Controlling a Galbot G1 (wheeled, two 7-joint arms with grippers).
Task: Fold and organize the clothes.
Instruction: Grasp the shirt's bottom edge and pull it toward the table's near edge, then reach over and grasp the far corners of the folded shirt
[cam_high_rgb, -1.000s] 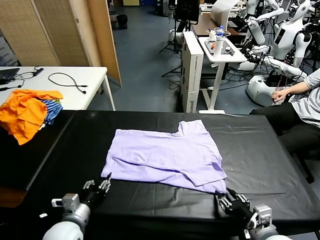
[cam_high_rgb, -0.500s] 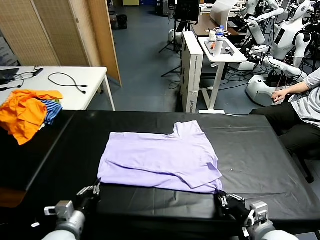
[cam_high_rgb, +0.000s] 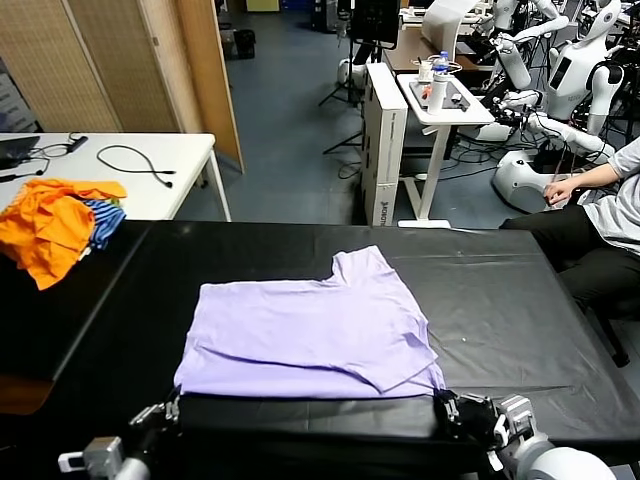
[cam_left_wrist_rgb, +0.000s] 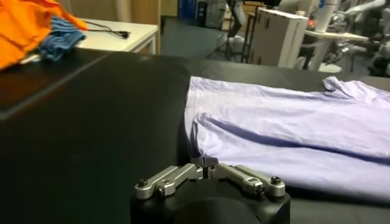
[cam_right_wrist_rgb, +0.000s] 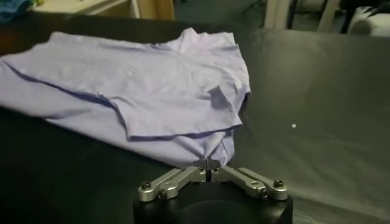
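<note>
Two grippers, one garment: in the head view the lilac T-shirt (cam_high_rgb: 310, 335) lies flat on the black table (cam_high_rgb: 520, 300), its near hem now drawn nearer to the table's front edge, closer to the robot than it lay a second ago, when a wider band of bare black cloth showed before it. The left gripper (cam_high_rgb: 160, 415) and right gripper (cam_high_rgb: 455, 408) have both dropped back toward the bottom of the frame, each at a near corner of the shirt. The orange and striped pile (cam_high_rgb: 55, 225) sits untouched at far left.

In the left wrist view, the left gripper (cam_left_wrist_rgb: 208, 163) is clenched on the T-shirt's (cam_left_wrist_rgb: 286, 131) near hem corner, a folded layer rising beyond it.

In the right wrist view, the right gripper (cam_right_wrist_rgb: 210, 163) pinches the opposite corner, the T-shirt (cam_right_wrist_rgb: 134, 85) gathered into a small peak at the fingertips.

The pull appears to have squared the shirt to the edge, likely staging the next fold.
</note>
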